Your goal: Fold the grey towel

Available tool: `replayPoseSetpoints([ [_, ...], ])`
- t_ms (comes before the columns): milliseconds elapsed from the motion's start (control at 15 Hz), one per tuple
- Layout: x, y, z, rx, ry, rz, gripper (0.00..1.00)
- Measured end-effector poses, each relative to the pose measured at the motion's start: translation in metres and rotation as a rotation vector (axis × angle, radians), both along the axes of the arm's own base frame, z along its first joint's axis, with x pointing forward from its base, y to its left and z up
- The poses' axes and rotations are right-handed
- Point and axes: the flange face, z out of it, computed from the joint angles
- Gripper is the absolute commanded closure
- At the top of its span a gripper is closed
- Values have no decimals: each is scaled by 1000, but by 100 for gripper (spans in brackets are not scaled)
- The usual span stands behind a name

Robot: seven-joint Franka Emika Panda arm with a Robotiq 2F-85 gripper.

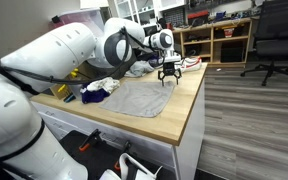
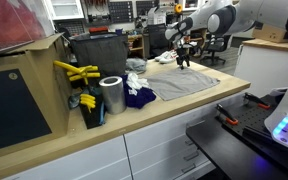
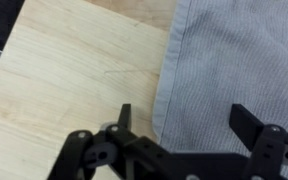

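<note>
The grey towel (image 1: 136, 98) lies spread flat on the wooden counter (image 1: 189, 105), also seen from the opposite side as the grey towel (image 2: 184, 82). My gripper (image 1: 168, 76) hangs open just above the towel's far corner, near the counter's far end; in an exterior view the gripper (image 2: 183, 60) stands over the towel's far edge. In the wrist view the towel (image 3: 239, 60) fills the right side, its hemmed edge running down between my open fingers. The gripper (image 3: 187, 120) holds nothing; one fingertip (image 3: 124, 113) is over bare wood, the other over cloth.
A white and blue cloth bundle (image 1: 100, 88) and a dark blue cloth (image 2: 137, 97) lie beside the towel. A metal can (image 2: 111, 95), yellow tools (image 2: 76, 72) and a black bin (image 2: 97, 52) stand on the counter. An office chair (image 1: 274, 40) and shelves (image 1: 216, 40) stand behind.
</note>
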Motion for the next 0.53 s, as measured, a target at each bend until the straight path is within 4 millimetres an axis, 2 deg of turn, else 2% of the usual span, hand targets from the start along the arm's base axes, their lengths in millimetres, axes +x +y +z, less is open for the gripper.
replayPoseSetpoints([
  [67, 1, 4, 1, 3, -1, 13, 22],
  [200, 3, 11, 3, 8, -4, 36, 32],
  [533, 5, 20, 5, 20, -5, 80, 71],
])
